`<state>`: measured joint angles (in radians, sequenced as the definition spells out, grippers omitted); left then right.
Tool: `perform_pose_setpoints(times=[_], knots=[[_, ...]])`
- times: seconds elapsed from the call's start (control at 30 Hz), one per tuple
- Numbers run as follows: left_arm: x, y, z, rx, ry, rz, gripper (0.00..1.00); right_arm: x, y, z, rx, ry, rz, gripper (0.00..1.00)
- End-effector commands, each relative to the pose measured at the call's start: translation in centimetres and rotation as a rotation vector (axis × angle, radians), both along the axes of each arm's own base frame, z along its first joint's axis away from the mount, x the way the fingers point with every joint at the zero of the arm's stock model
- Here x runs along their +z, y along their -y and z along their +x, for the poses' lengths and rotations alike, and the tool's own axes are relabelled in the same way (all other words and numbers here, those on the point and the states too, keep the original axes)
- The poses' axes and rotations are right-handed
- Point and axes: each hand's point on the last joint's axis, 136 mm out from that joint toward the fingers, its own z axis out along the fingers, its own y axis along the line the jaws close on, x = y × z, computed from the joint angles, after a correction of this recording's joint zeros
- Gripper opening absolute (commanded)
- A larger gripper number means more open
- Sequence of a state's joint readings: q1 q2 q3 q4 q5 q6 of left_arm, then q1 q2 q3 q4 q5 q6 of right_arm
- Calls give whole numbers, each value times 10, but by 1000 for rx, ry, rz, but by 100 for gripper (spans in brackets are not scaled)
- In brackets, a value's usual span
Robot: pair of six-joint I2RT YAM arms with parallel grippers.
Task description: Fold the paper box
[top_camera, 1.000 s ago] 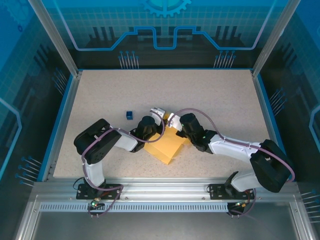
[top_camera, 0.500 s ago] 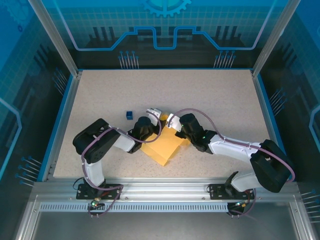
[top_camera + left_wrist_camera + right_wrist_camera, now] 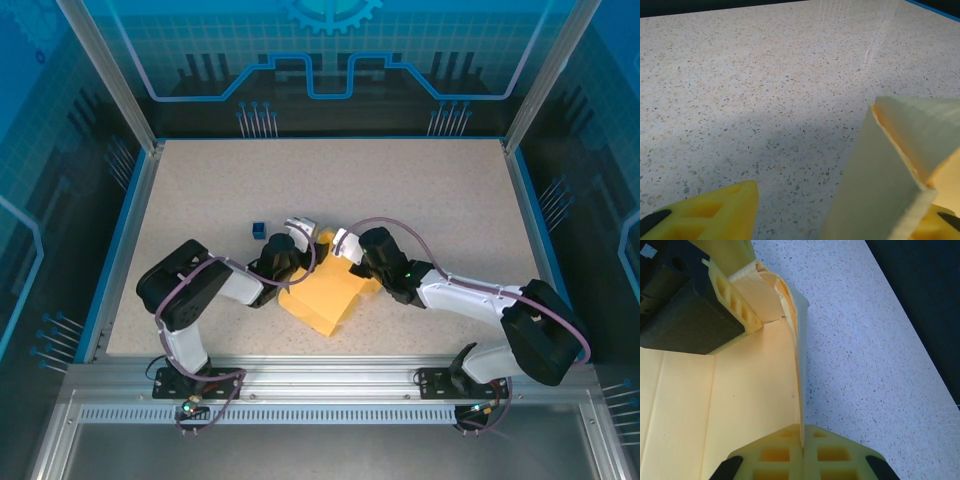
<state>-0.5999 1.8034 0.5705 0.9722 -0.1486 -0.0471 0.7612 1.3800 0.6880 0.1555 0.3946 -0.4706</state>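
Top external view: the paper box (image 3: 322, 300) lies mid-desk (image 3: 430, 190), skewed, one corner toward the arm bases, both tools at its far end; the left tool (image 3: 300, 228) stands part-open, a raised flap corner (image 3: 890, 165) between its fingers (image 3: 715, 210), closer to the right-hand one; the right tool (image 3: 802, 445) pinches the upright side wall (image 3: 799, 365) edge-on; the left probably backs away left from that flap next; the box's long axis is unclear under the arms; no readable print.

Left arm (image 3: 192, 288), right arm (image 3: 478, 296): black joints, white links, purple cables (image 3: 386, 220); pincer fingers (image 3: 836, 442) yellow, ribbed.
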Motion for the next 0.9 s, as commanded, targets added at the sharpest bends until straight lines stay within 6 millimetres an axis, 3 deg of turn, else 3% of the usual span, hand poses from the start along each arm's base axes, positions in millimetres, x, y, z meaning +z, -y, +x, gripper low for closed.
perform_pose_setpoints(times=[0.0, 0.17, 0.47, 0.7, 0.87], knots=[[-1, -15, 2, 38, -6, 18, 53, 4, -4, -3, 13, -9, 9, 1], [-5, -15, -1, 23, -19, 17, 58, 3, -5, -2, 16, -12, 8, 1], [7, -1, -5, -54, -18, -22, 64, -2, -7, -2, 18, -13, -22, 1], [25, 2, -12, -78, -6, -85, 77, 3, -5, 2, 5, 27, -72, 1], [41, -7, -14, -74, -11, -161, 80, 14, -4, 5, -8, 83, -105, 1]])
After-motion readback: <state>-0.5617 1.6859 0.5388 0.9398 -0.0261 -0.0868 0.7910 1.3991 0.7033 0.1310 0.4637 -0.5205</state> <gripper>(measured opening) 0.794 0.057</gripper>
